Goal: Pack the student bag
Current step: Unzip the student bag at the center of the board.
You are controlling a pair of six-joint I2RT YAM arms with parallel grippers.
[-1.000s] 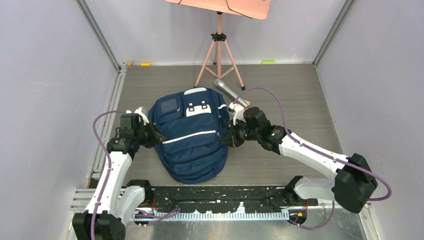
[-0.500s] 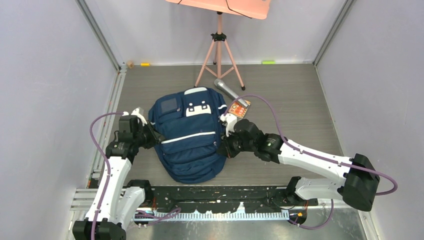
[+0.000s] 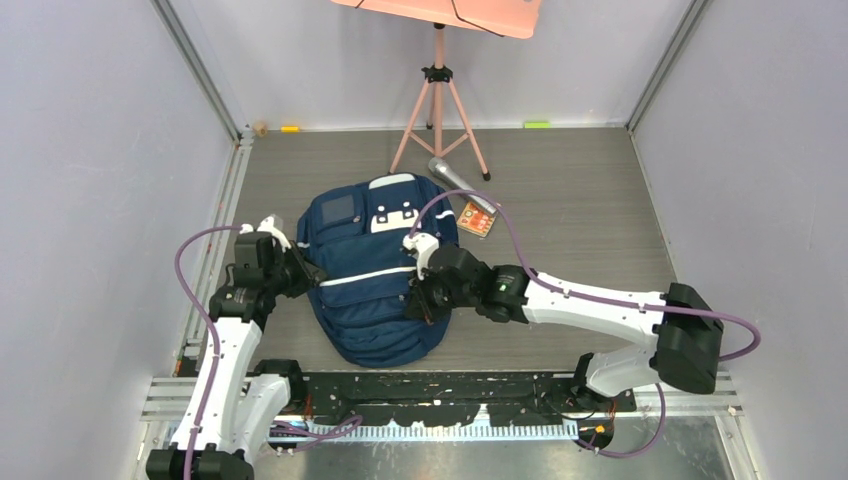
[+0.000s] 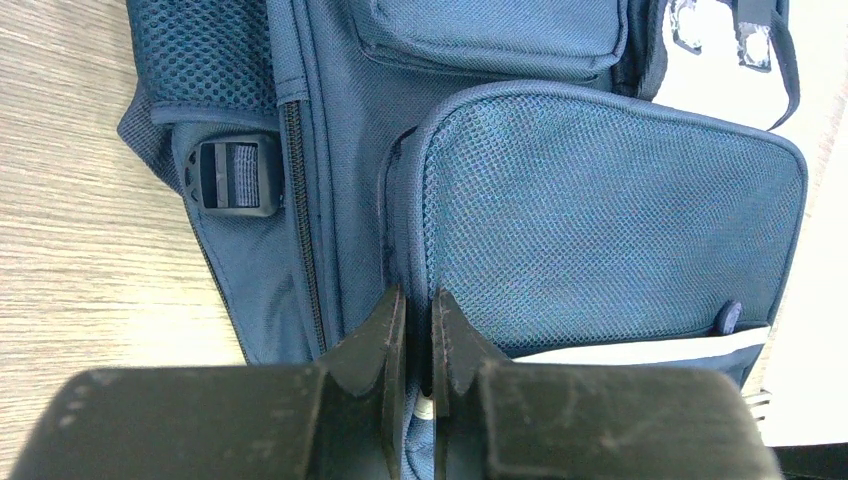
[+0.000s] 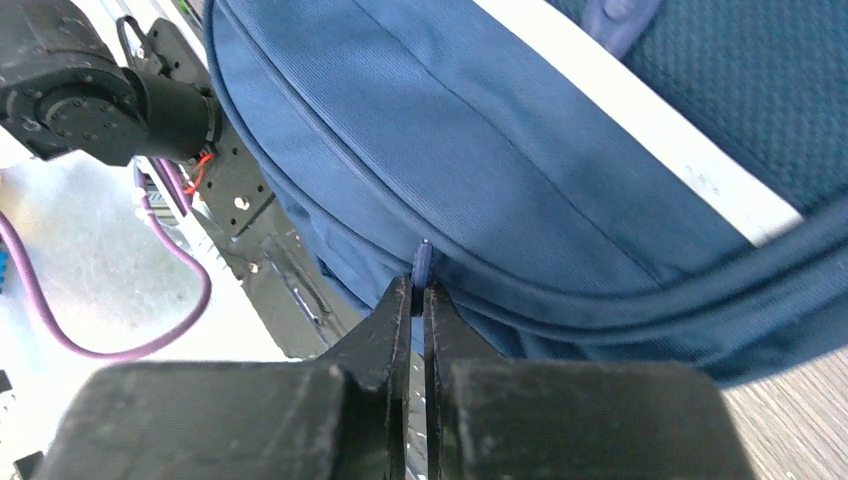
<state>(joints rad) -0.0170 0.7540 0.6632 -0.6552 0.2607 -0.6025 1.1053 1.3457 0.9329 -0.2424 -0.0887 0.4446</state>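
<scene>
The student bag, navy with white stripes and a white patch, lies flat in the middle of the floor. My left gripper is at the bag's left side, shut on a fold of its fabric beside the mesh side pocket. My right gripper is over the bag's lower right part, shut on a blue zipper pull on the curved zip line of the bag. The bag's inside is hidden.
A silver microphone and a small orange card lie behind the bag on the right. A pink tripod stands at the back. Grey walls close in both sides. The black base rail runs along the near edge.
My right gripper has travelled left and toward me along the bag's right edge to its lower part, uncovering the orange card. My left arm has hardly moved.
</scene>
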